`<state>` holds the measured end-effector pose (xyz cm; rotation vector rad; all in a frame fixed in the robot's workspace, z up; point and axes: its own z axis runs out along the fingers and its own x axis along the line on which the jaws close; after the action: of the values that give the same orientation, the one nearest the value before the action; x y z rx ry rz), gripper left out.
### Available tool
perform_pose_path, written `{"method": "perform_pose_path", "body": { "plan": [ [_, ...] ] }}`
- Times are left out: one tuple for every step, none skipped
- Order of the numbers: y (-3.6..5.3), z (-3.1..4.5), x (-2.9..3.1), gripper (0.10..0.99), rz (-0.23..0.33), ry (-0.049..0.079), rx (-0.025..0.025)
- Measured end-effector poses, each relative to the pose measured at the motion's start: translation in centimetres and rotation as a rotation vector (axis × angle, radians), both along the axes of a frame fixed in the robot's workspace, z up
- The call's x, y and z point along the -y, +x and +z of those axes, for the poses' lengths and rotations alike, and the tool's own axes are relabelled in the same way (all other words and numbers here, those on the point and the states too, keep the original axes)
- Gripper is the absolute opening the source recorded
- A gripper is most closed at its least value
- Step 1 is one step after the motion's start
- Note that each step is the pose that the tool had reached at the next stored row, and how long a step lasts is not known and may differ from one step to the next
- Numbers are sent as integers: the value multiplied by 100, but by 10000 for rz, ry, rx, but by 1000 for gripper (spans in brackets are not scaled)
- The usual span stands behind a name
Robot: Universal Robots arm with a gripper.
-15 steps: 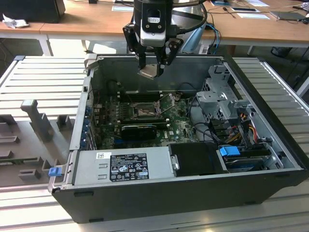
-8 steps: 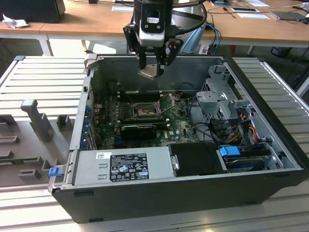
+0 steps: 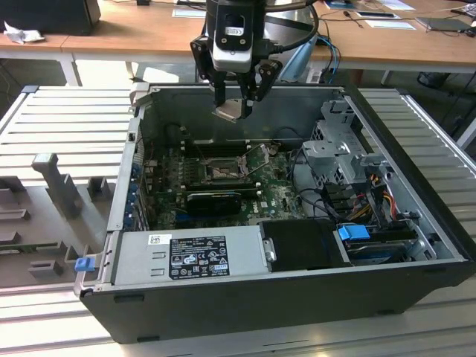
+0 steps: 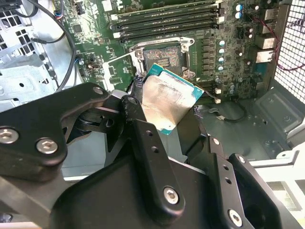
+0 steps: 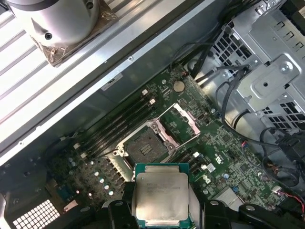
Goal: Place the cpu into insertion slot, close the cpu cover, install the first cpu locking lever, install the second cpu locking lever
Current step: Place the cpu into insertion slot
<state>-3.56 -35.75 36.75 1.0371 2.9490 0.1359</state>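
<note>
The cpu (image 5: 161,195) is gripped tight in the end effector (image 3: 237,104), a bit tilted, well above the open case. The insertion slot (image 5: 145,148) is seen below it on the green motherboard (image 5: 228,148), pins bare. The cpu cover (image 5: 181,121) is flipped open just beside the slot, so decent room is left.

The pincer (image 3: 236,101) points straight down, clamped on the cpu (image 3: 227,112).

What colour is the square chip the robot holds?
The cpu is silvery-beige on top with a green rim; clearest in the first wrist view.
</note>
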Motion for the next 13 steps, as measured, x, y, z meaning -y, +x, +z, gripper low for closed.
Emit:
{"method": "perform_pose_path", "body": {
  "plan": [
    [0, 0, 0, 529, -26, 0, 0],
    [0, 0, 0, 529, -72, 0, 0],
    [0, 0, 0, 529, -108, 0, 0],
    [0, 0, 0, 529, -144, -1, 0],
    [0, 0, 0, 529, -177, -1, 0],
    [0, 0, 0, 529, -212, -2, 0],
    [0, 0, 0, 529, -249, -2, 0],
    [0, 0, 0, 529, -310, -2, 0],
    [0, -1, 0, 529, -411, -1, 1],
    [0, -1, 0, 529, -509, -1, 0],
    [0, -2, 0, 529, -623, -2, 0],
    [0, -4, 0, 529, -741, -1, 0],
    [0, -7, 0, 529, -1017, -2, 0]
  ]
}}
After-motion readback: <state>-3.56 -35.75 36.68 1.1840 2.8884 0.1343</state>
